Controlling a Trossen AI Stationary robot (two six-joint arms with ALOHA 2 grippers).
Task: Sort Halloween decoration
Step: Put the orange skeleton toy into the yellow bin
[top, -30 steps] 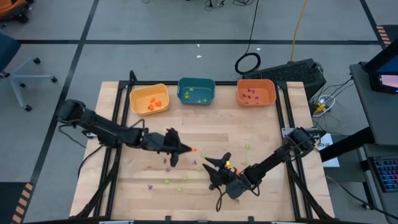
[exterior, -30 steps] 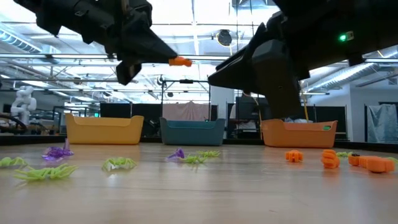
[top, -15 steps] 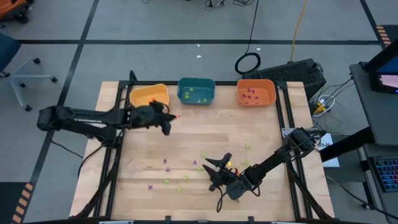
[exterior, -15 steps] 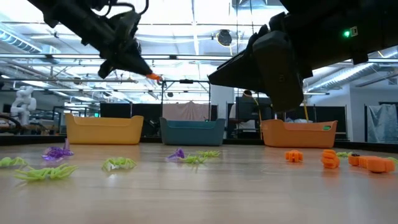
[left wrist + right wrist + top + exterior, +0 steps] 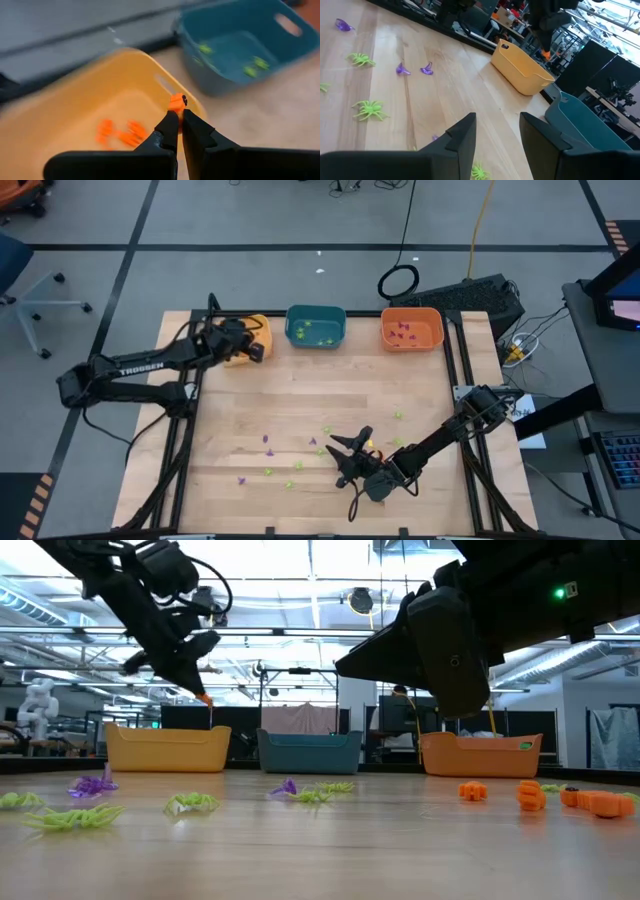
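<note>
nearest the front edge of the counter (image 5: pixel 420 400), well short of the yellow bin (image 5: pixel 245 332), the right gripper (image 5: pixel 345 448) hangs low with its fingers (image 5: pixel 465 131) apart and nothing between them. around it loose halloween trinkets lie on the wood: light-green spiders (image 5: pixel 190 803), small purple pieces (image 5: pixel 93 784) and a cluster of orange pieces (image 5: pixel 530 795), all on the near half of the counter, well apart from the yellow bin. more green spiders (image 5: pixel 369 108) and purple pieces (image 5: pixel 401 69) show in the right wrist view, between the gripper and the yellow bin.

farther back, the left gripper (image 5: pixel 260 350) hovers over the yellow bin, its fingers (image 5: pixel 167 127) pinched together on one orange trinket (image 5: pixel 176 102) at their tips. the trinket hangs above the bin's rim, on the side toward the teal bin (image 5: pixel 316 326). other orange trinkets (image 5: pixel 120 132) already lie in the yellow bin. the teal bin, just beside the yellow one, holds green pieces (image 5: pixel 252 65). the orange bin (image 5: pixel 412 329), beyond the teal one from the yellow bin, holds purple pieces (image 5: pixel 402 332).
</note>
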